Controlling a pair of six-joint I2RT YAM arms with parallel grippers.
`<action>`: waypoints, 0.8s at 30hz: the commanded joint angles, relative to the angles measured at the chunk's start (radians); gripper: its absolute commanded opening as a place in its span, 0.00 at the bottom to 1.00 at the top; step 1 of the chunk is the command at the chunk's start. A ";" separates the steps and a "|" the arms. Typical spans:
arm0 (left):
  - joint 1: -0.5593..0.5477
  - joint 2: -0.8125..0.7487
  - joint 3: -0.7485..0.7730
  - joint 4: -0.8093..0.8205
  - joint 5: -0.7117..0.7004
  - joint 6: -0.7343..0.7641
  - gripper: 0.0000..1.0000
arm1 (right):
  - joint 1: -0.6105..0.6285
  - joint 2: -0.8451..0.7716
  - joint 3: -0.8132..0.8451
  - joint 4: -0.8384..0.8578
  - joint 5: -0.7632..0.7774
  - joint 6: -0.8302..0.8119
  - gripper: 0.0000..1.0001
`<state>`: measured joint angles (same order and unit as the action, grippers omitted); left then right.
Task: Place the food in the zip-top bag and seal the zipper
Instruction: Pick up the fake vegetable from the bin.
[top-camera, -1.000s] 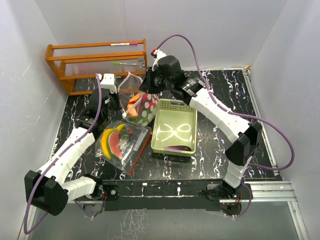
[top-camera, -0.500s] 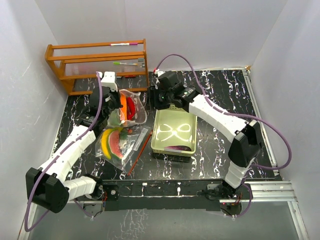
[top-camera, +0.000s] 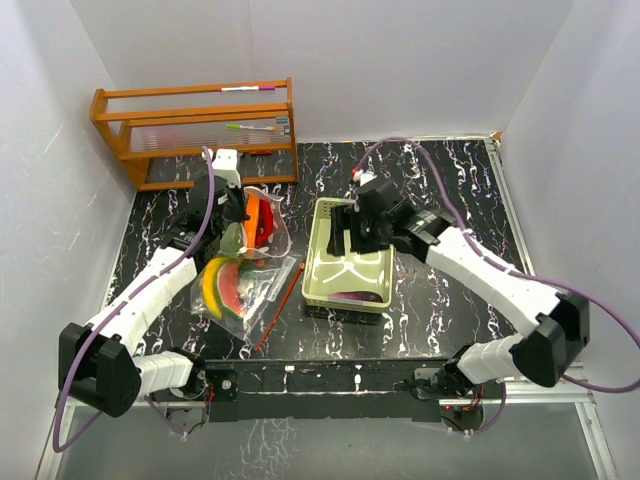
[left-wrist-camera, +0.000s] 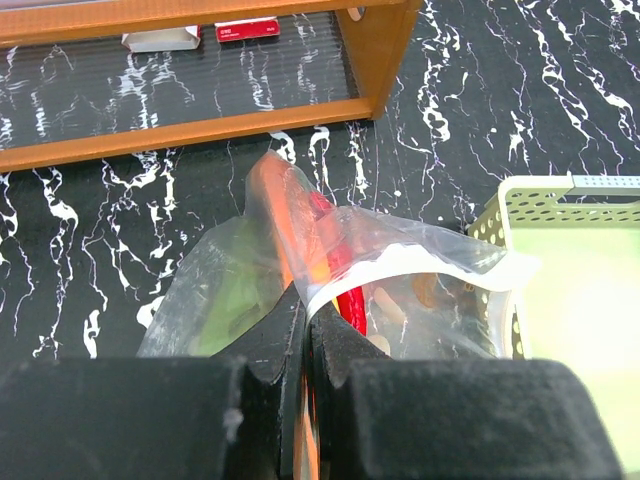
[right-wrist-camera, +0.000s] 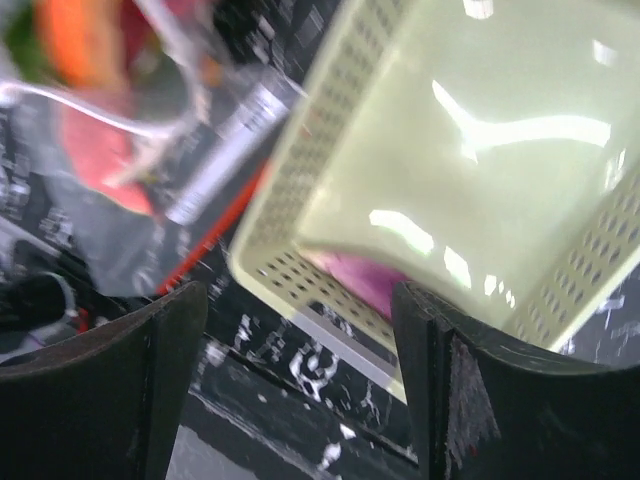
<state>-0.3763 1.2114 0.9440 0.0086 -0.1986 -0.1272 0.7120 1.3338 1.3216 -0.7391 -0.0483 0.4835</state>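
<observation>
– Black marbled surface (top-camera: 450, 180), white walls on three sides: what stands on it?
– One wooden rack (top-camera: 195, 130) at the far left. One pale green basket (top-camera: 312, 262) near the centre. Two clear bags just left of the basket.

– State of the left end effector (top-camera: 232, 200)?
– Clenched. In the left wrist view its fingers (left-wrist-camera: 275, 345) meet on the rim of one bag, with no gap between them. The bag mouth stands open toward the basket.

– State of the right end effector (top-camera: 352, 235)?
– Released. It hangs over the far half of the basket with its fingers (right-wrist-camera: 170, 370) wide apart and nothing between them.

– Location of the food?
– A red chilli (left-wrist-camera: 345, 290), an orange piece (left-wrist-camera: 290, 240) and green pieces (left-wrist-camera: 235, 300) sit inside the gripped bag. A banana (top-camera: 212, 285) and a watermelon slice (top-camera: 235, 300) lie under clear plastic on the surface, nearer the arm bases. That plastic is a second, separate bag. A purple aubergine (top-camera: 355, 296) lies in the near end of the basket, outside any bag.
</observation>
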 joint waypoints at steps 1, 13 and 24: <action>0.004 -0.013 0.004 0.048 0.008 -0.003 0.00 | -0.004 0.084 -0.107 -0.090 0.033 0.064 0.77; 0.004 -0.033 -0.001 0.051 -0.012 0.014 0.00 | -0.007 0.201 -0.103 -0.120 0.021 0.022 0.78; 0.004 -0.030 0.001 0.051 -0.011 0.012 0.00 | -0.006 0.272 -0.146 -0.200 -0.060 -0.098 0.78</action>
<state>-0.3759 1.2133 0.9344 0.0216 -0.1993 -0.1230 0.7105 1.5887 1.1831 -0.9222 -0.0654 0.4423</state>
